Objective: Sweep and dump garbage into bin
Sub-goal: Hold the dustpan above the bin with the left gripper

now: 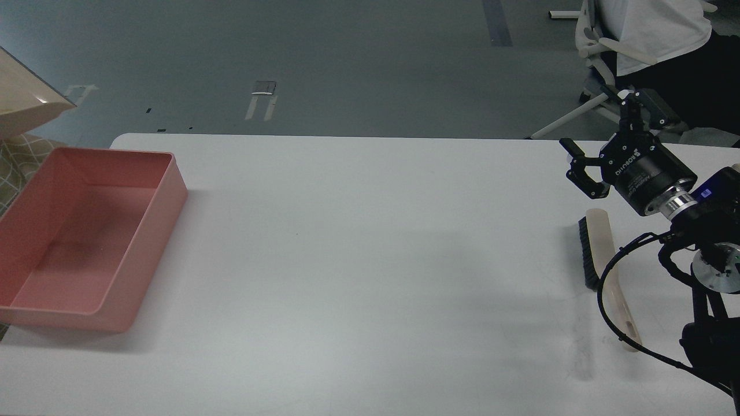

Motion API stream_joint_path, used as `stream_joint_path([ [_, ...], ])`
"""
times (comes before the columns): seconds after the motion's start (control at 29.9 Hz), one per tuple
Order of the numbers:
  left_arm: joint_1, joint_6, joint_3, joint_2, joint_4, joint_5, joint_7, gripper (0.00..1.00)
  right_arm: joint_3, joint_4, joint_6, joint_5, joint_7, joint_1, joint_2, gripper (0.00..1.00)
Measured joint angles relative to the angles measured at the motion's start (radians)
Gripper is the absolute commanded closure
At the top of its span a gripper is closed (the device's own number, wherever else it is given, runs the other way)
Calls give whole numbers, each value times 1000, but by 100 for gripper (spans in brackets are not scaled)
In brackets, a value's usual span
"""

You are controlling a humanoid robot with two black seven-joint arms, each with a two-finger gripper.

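The pink bin (151, 219) stands at the left end of the white table (358, 260), and I see nothing inside it. No garbage shows anywhere in this view. A corner of the beige dustpan (26, 104) hangs in the air above the bin's far left side; whatever holds it is outside the frame. My left gripper is out of view. At the right end of the table my right gripper (598, 130) is open and empty, hovering just beyond the tip of the beige brush (601, 242), which lies flat with its dark bristles facing left.
A black cable (604, 289) from my right arm loops over the brush handle. Beyond the table's far right corner a person sits in a white office chair (595, 52). A checked cloth (17, 159) shows at the left edge behind the bin.
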Motion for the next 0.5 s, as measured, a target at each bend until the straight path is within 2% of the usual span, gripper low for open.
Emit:
stream_joint_path([
  [0.5, 3, 0, 0, 2, -8, -1, 0, 80, 1, 2, 0, 0, 0, -1, 0, 0],
])
